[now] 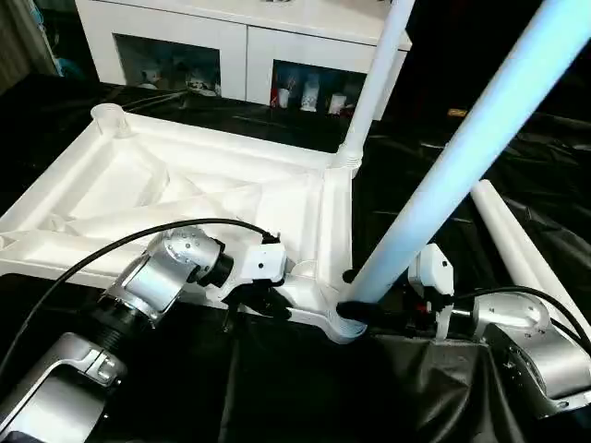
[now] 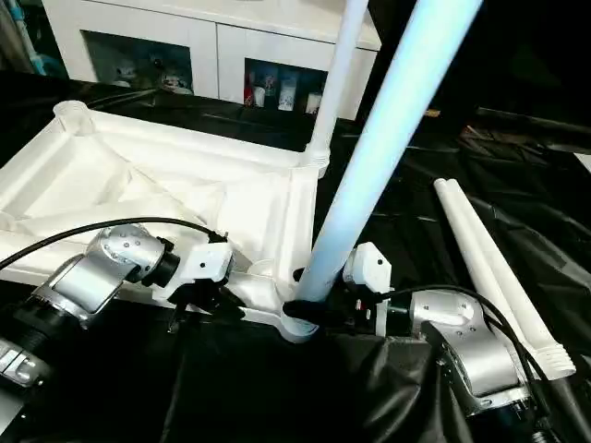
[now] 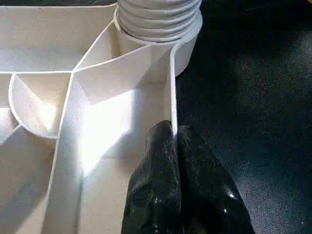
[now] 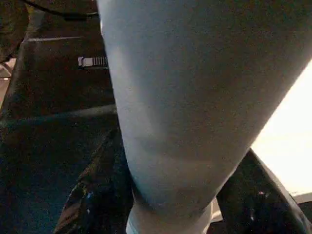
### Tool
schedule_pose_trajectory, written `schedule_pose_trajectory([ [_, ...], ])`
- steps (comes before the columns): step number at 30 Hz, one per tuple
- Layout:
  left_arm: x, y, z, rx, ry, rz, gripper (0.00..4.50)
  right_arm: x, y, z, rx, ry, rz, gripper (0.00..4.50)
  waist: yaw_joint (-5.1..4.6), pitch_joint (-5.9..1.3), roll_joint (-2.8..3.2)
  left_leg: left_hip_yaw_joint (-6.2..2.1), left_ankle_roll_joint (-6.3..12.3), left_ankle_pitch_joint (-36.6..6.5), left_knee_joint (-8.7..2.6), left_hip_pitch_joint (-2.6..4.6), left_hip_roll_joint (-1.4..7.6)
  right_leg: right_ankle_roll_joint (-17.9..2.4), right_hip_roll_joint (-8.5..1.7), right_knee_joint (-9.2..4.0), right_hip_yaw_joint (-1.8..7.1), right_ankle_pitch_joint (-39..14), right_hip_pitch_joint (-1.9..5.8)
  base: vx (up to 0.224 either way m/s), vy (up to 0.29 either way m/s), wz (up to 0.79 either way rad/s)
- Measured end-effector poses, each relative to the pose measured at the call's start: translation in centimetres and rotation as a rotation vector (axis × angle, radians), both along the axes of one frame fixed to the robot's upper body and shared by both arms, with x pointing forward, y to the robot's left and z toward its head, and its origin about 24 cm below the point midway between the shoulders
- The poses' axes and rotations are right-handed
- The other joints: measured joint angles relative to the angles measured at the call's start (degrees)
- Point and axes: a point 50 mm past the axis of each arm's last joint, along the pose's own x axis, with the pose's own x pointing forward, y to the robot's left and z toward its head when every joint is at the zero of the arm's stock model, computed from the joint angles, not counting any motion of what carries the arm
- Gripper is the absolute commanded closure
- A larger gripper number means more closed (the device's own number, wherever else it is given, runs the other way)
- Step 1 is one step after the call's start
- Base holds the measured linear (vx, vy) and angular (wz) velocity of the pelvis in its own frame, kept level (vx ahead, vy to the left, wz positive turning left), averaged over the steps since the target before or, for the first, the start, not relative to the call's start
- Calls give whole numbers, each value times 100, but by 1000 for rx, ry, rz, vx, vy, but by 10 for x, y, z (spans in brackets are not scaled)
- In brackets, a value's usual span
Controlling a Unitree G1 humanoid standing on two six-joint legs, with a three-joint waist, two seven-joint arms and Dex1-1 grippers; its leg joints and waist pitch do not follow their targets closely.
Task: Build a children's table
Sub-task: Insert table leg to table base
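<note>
The table top [image 1: 185,198] lies underside up on the black sheet [image 2: 443,157]. One leg [image 1: 374,83] stands in the far corner socket; I'm seating a second leg [image 2: 369,157] in the near socket, right hand [image 2: 309,309] clamped around its base. Left hand [image 3: 178,185] pinches the top's edge rib. Two legs [image 2: 494,272] wait, so roughly halfway.

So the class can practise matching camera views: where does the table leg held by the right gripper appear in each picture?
Left eye view: the held leg slants from lower centre to the top right corner.
Right eye view: the leg runs from lower centre to top centre.
Left wrist view: its threaded end sits in the corner socket.
Right wrist view: it rises between the right gripper's fingers.
Shared landmark: that corner socket.
</note>
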Motion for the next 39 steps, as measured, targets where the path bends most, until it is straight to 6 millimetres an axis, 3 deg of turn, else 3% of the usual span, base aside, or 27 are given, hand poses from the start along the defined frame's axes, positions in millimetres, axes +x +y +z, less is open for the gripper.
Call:
schedule_pose_trajectory([
  [18,2,1,-1,-9,30,26,450,1,5,-7,53,-20,-57,266,-2,-13,10,-1,-3,-2,-16,27,4,14,5,1,0,-8,11,0,0,0],
  [21,10,4,-2,-31,19,185,450,13,14,-13,105,-55,-217,266,-95,-3,59,-3,-30,2,-18,31,0,37,1,-4,3,-7,-2,-19,3,-3],
  [26,14,-12,-11,-108,38,398,450,29,11,-16,93,-77,-432,266,-194,8,76,-11,-28,2,-14,32,-18,48,-16,-43,3,-15,-12,-23,5,-3],
  [30,10,-22,-15,-147,83,579,450,45,18,-19,116,-64,-547,266,-306,-3,156,-47,-24,0,-16,33,-48,49,-27,-114,-7,-16,-15,0,0,0],
  [33,5,-33,-18,-161,90,675,450,61,26,-19,139,-37,-611,266,-372,-1,155,-104,-22,-1,-15,43,-85,51,-33,-133,-7,-17,-23,0,0,0],
  [37,0,-38,-16,-145,62,723,450,76,35,-19,170,6,-659,266,-443,3,159,-216,-20,-3,-19,25,-97,76,-23,-199,-77,-34,-25,0,0,0],
  [39,-1,-38,-15,-139,50,737,450,81,39,-17,170,13,-640,266,-469,6,142,-222,-20,-3,-19,2,-100,76,-21,-205,-77,-34,-54,0,0,0],
])
